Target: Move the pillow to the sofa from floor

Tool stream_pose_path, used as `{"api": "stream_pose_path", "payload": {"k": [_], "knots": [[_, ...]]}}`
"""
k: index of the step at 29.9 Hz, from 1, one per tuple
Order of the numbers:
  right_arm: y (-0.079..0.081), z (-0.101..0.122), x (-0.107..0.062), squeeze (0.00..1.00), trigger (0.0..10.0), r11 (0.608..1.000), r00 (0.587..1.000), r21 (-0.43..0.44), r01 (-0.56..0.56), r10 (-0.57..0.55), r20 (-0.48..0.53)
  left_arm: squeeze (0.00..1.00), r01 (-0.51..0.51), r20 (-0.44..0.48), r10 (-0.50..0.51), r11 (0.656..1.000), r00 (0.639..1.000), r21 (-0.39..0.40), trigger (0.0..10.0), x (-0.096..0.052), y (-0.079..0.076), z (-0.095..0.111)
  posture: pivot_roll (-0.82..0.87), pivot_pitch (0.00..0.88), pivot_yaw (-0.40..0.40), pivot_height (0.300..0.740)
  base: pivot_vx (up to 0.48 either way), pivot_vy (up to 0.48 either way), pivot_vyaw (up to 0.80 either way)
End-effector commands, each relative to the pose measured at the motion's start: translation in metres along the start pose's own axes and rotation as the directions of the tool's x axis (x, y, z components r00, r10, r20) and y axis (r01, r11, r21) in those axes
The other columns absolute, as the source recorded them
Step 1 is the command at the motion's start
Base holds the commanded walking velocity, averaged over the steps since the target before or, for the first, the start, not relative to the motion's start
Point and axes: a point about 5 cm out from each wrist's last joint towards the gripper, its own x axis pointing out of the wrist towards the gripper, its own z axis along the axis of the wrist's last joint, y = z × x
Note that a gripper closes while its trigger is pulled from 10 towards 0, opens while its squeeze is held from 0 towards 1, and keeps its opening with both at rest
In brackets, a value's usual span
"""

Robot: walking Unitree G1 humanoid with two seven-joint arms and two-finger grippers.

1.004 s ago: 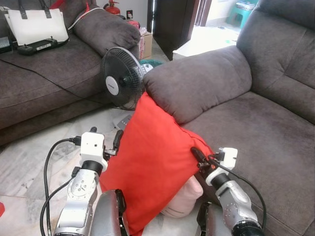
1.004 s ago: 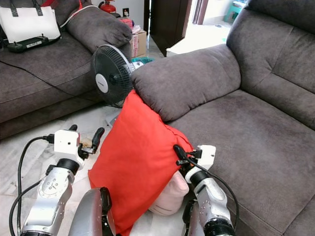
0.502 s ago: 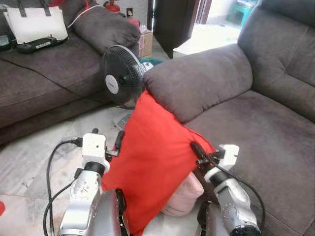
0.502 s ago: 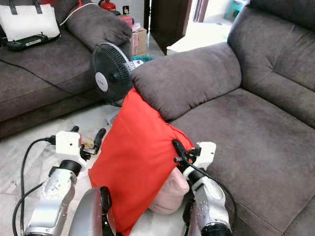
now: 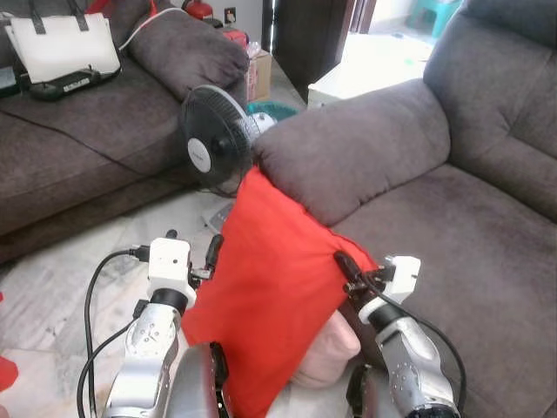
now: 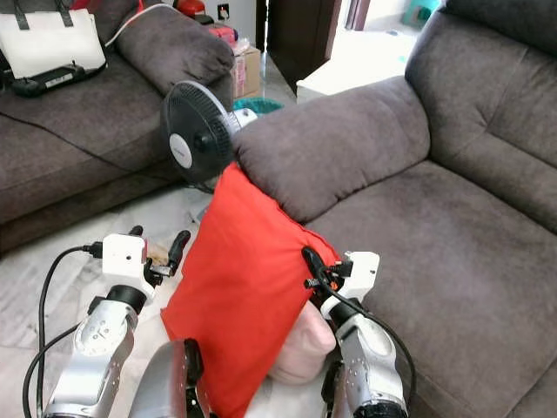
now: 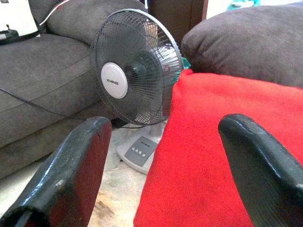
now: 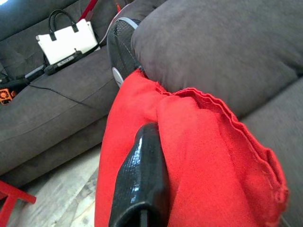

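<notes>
Pillow [image 5: 270,296] hides one right gripper [image 5: 345,266] fingertip.

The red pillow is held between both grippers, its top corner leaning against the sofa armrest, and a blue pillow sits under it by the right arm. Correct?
Not quite. The pillow under the red pillow is pale pink, not blue; the left eye view shows it by the right gripper. Only the right gripper holds the red pillow: the left gripper flanks the other side, and the top corner leans on the sofa armrest.

- Fan [image 7: 135,71]: a short brand word in small dark capitals sits on the white hub, too small to read with certainty.
- No other text, label or number can be read.
</notes>
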Motion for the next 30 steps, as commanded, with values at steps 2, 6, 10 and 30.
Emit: {"api": "stream_pose_path", "payload": {"k": [2,6,10,30], "knots": [[0.0043,0.0208,0.0044,0.00,10.0,0.999,0.996,-0.042,-0.024,0.027,0.085,0.00,0.005,0.017,-0.004,1.000,1.000,-0.004,10.0,-0.0004,-0.0003,0.0048,0.17,0.035,-0.060,0.627,0.000,0.000,0.00],[0.0072,0.0193,0.0060,0.00,10.0,0.998,0.997,-0.053,-0.033,0.037,0.072,0.00,0.006,0.016,-0.005,1.000,1.000,-0.003,10.0,-0.0005,-0.0002,0.0047,0.17,0.032,-0.059,0.627,0.000,0.000,0.00],[0.0072,0.0191,0.0063,0.00,10.0,0.998,0.997,-0.050,-0.031,0.034,0.070,0.00,0.005,0.014,-0.005,1.000,1.000,-0.003,10.0,-0.0007,-0.0001,0.0045,0.17,0.029,-0.060,0.627,0.000,0.000,0.00],[0.0073,0.0241,0.0086,0.00,10.0,0.999,0.994,-0.041,-0.023,0.028,0.103,0.00,0.004,0.004,-0.004,1.000,1.000,0.004,10.0,-0.0024,0.0014,0.0031,0.18,0.024,-0.055,0.727,0.000,0.000,0.00]]}}
